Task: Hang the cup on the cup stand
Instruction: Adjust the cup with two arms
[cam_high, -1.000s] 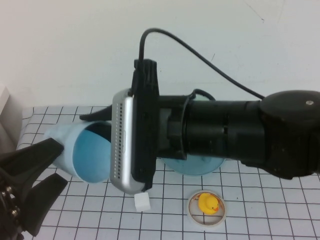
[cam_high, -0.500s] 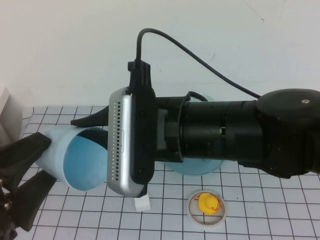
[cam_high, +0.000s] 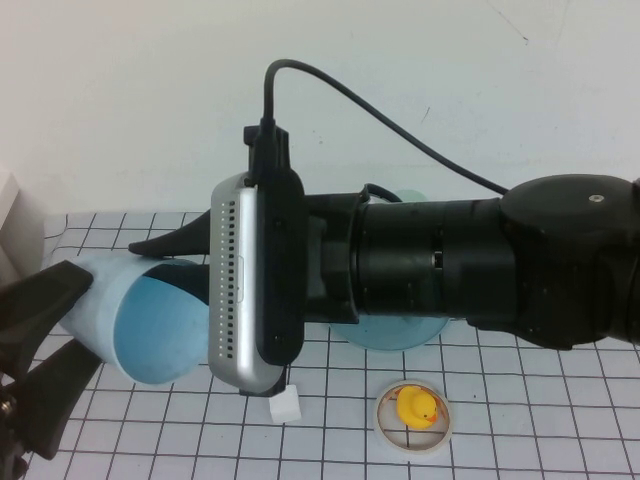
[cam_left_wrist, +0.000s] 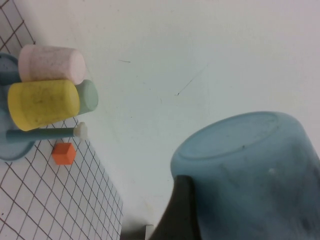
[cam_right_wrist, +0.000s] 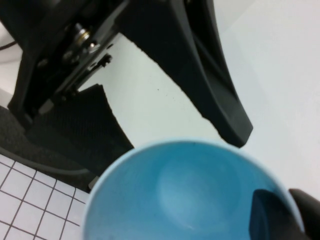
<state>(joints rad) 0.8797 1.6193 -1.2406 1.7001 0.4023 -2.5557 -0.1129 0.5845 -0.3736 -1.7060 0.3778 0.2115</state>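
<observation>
The light blue cup (cam_high: 150, 330) is held sideways above the table's left side, with its mouth towards the high camera. My right gripper (cam_high: 175, 250) is shut on its rim. In the right wrist view (cam_right_wrist: 290, 212) one finger is inside the cup (cam_right_wrist: 185, 195) and one is outside. My left gripper (cam_high: 92, 315) straddles the cup's base end, and its finger (cam_left_wrist: 177, 215) lies against the cup's wall (cam_left_wrist: 245, 185). The teal cup stand (cam_high: 390, 335) is mostly hidden behind my right arm. In the left wrist view the cup stand (cam_left_wrist: 10, 145) has one bare peg with a white tip (cam_left_wrist: 81, 130).
The stand's pegs carry a yellow cup (cam_left_wrist: 42, 104), a pink cup (cam_left_wrist: 50, 64) and a pale green cup (cam_left_wrist: 87, 96). An orange cube (cam_left_wrist: 63, 153) lies beside the stand. A white cube (cam_high: 286, 404) and a yellow duck in a white ring (cam_high: 417, 408) lie near the front.
The cup, my right gripper and my left gripper have all shifted to the left together. The right wrist has come a little nearer the high camera.
</observation>
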